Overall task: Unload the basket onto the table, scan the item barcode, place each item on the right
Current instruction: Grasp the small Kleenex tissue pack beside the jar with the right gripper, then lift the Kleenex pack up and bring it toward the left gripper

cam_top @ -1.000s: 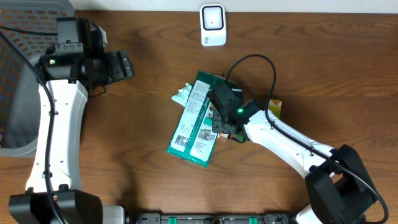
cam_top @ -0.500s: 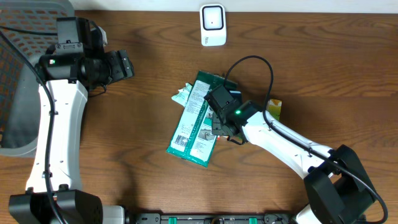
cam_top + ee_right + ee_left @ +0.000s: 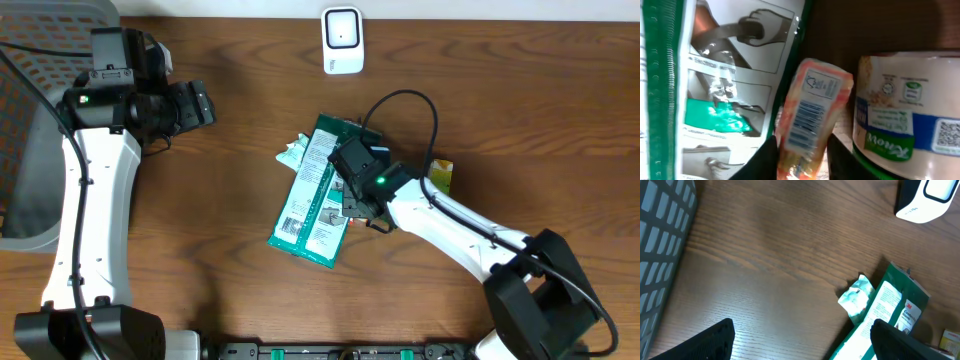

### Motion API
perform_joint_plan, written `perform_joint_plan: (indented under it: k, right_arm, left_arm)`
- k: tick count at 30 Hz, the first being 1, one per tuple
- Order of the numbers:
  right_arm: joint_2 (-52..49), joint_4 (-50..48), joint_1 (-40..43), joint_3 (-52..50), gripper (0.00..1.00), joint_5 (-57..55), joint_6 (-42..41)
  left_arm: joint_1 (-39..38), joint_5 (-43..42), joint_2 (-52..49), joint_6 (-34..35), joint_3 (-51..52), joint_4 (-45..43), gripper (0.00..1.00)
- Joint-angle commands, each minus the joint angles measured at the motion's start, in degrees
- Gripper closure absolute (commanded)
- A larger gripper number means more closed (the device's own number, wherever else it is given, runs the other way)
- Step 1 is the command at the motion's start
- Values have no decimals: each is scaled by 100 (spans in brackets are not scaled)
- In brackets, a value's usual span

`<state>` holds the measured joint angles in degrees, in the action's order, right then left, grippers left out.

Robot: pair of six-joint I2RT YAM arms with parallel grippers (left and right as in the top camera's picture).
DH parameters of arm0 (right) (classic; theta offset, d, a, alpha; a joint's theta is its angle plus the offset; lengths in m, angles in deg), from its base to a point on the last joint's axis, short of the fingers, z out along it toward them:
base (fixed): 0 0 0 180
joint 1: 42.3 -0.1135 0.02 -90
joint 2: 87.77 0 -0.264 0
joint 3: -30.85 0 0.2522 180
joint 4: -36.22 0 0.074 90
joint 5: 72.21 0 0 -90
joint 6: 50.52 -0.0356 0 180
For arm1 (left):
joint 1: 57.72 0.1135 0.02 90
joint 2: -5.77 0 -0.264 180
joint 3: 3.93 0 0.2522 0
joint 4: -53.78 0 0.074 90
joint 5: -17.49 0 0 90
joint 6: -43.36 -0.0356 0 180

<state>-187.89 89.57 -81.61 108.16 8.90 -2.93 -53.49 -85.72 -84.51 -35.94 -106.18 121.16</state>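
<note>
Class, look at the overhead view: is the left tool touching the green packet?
No, the left tool sits well apart from the green packet.

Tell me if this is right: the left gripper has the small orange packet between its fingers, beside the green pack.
Wrong arm: the right gripper has the small orange packet between its fingers, beside the green pack. The right wrist view shows it.

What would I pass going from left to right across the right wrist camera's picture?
Green-and-white package → orange sachet with a barcode → white tub with a blue label.
</note>
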Motion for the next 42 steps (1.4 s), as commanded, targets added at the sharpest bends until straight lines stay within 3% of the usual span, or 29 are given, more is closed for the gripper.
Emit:
perform_joint_plan:
  k: [1, 9, 16, 20, 24, 28, 33, 36, 42]
  right_arm:
    - [-116, -2, -48, -66, 77, -116, -44]
    - [125, 94, 66, 111, 84, 107, 109]
    - [1235, 157, 472, 490, 99, 970, 697]
    - [1709, 175, 734, 490, 99, 1401, 957]
    - [1945, 24, 1259, 490, 99, 2651, 1541]
    - [1943, -293, 2002, 490, 99, 4745, 2522]
    - [1943, -415, 2728, 490, 99, 6282, 3206]
    - [1943, -439, 3091, 490, 99, 6745, 3327]
    - [1930, -1073, 3403, 487, 99, 7976, 3477]
  left_arm:
    - [9, -7, -37, 15, -50, 13, 13]
    - [9, -7, -37, 15, -50, 13, 13]
    - [9, -7, -37, 13, -50, 15, 12]
    - [9, -7, -37, 15, -50, 13, 13]
    - [9, -7, -37, 13, -50, 13, 13]
    - [9, -9, -37, 17, -50, 4, 13]
    - [9, -46, -37, 26, -52, -299, 13]
    - [9, -1154, -20, 76, -52, -350, 12]
    - [-160, -5781, -33, -704, -52, -1176, 15]
